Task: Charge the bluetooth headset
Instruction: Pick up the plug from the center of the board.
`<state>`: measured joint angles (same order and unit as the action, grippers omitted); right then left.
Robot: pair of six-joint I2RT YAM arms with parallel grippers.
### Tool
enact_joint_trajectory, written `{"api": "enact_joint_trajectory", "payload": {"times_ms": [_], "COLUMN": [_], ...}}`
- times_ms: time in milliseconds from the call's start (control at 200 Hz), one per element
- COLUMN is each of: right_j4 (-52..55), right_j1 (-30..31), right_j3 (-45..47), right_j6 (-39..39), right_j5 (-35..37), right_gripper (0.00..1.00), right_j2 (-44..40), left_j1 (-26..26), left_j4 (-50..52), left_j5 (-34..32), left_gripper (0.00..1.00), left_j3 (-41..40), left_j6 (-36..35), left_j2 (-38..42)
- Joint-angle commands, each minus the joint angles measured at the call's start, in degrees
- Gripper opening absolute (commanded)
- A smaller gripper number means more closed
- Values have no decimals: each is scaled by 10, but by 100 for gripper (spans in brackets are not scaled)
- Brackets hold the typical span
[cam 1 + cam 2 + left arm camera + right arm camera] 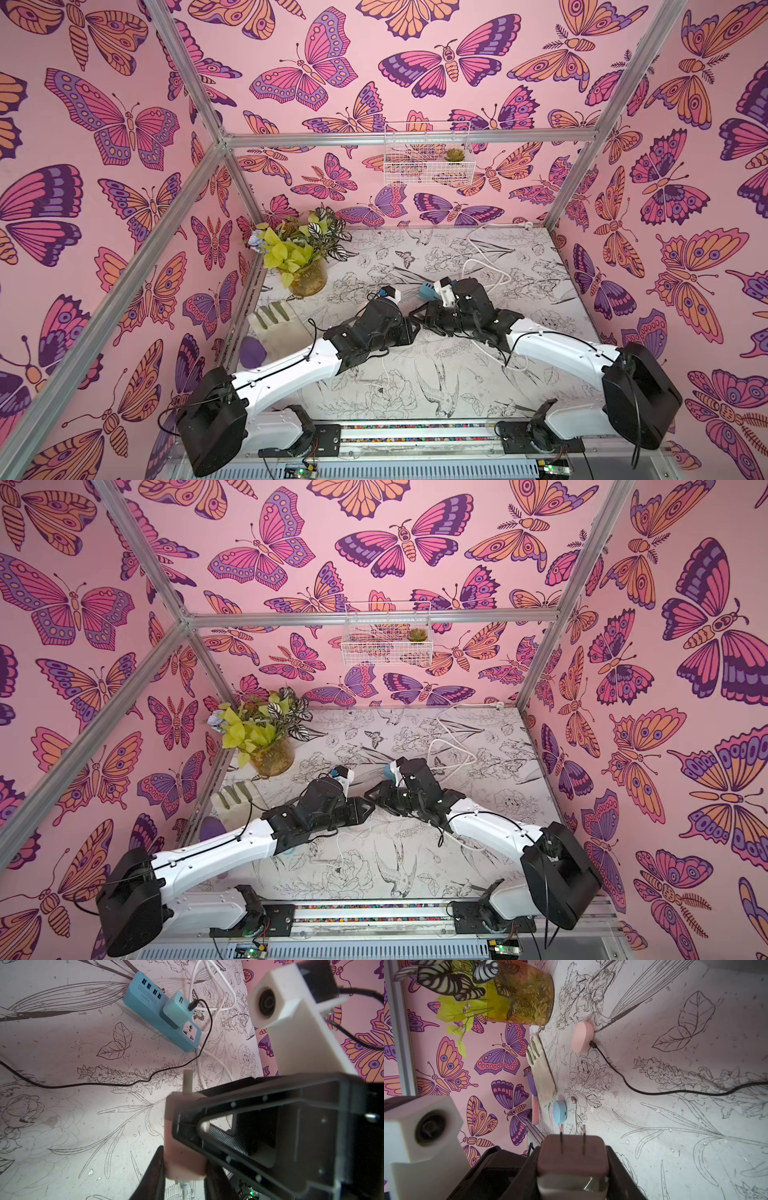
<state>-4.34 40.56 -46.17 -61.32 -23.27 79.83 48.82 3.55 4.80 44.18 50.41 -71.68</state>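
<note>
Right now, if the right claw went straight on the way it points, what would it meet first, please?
Probably the blue round case, or the white cable end beside it: the charger plug in the right claw aims its prongs there. Nothing shows between, though depth is unclear.

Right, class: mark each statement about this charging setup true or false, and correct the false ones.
1. The right gripper holds a two-pronged plug adapter. True.
2. The power strip is pink. False: it is blue.
3. A black cable is plugged into the pink round case. True.
4. The glove lies in the wire basket. False: it lies on the table.
</note>
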Motion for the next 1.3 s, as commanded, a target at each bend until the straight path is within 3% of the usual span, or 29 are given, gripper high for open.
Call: {"api": "enact_joint_trajectory", "payload": {"times_ms": [0, 256, 476, 812, 1022, 1178, 1293], "right_j4": [-1, 12, -12, -60, 35, 111, 101], "right_j1": [15, 0, -23, -30, -23, 22, 67], "right_j3": [-1, 11, 50, 127, 93, 56, 58], "right_j6": [8, 18, 15, 33, 182, 322, 429], "right_j5": [-50, -29, -22, 31, 47, 129, 197], "right_gripper": [38, 62, 64, 68, 68, 68, 68], "right_j2": [-1, -35, -88, -191, -208, -220, -226], "left_j1": [-1, -1, -5, -56, -101, -130, -154], "left_j4": [-64, -77, -99, -182, -180, -129, -85], "left_j5": [-13, -8, 1, 60, 109, 160, 214], "left_gripper": [21, 20, 20, 20, 19, 19, 19], "left_j3": [-6, -18, -32, -72, -71, -49, -30], "left_j6": [5, 20, 43, 130, 186, 203, 206], "left_j2": [11, 12, 15, 19, 15, 8, 2]}}
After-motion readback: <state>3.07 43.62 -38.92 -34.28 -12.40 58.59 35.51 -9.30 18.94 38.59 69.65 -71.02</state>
